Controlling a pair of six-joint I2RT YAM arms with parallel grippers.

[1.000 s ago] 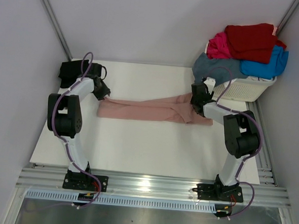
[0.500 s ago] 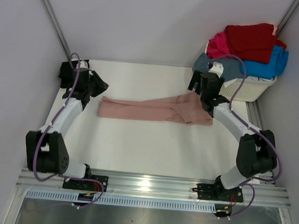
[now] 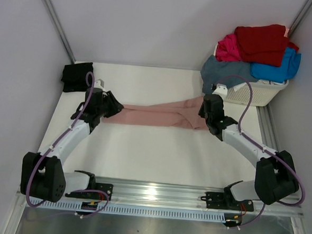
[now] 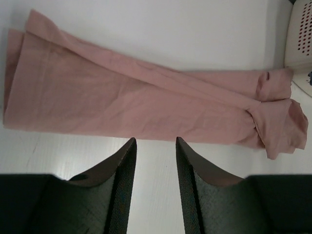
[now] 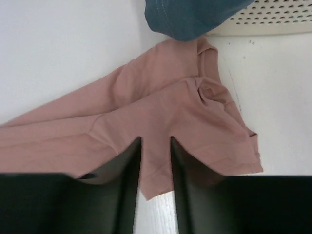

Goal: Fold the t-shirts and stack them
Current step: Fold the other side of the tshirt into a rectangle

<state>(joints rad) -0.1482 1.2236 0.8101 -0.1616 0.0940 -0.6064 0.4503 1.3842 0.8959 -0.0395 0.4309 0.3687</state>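
The dusty-pink t-shirt (image 3: 164, 116) lies folded into a long narrow strip across the middle of the table. My left gripper (image 3: 114, 109) is open and empty at its left end; in the left wrist view (image 4: 156, 146) bare table shows between the fingers, just short of the shirt's near edge (image 4: 131, 107). My right gripper (image 3: 204, 110) is open over the right end, and flat pink cloth (image 5: 175, 112) shows between its fingers (image 5: 155, 146). A black t-shirt (image 3: 76, 76) lies folded at the far left corner.
A white slatted basket (image 3: 261, 92) stands at the far right, piled with red (image 3: 261, 43), magenta (image 3: 229, 47), bright-blue (image 3: 278, 66) and slate-blue (image 3: 219, 72) shirts. The slate-blue one hangs over the rim near the pink shirt's right end (image 5: 190, 17). Walls close in on both sides.
Both arms rose and shifted a little sideways. The left gripper moved from beside the black shirt to the pink shirt's left end. The pink shirt has not moved.
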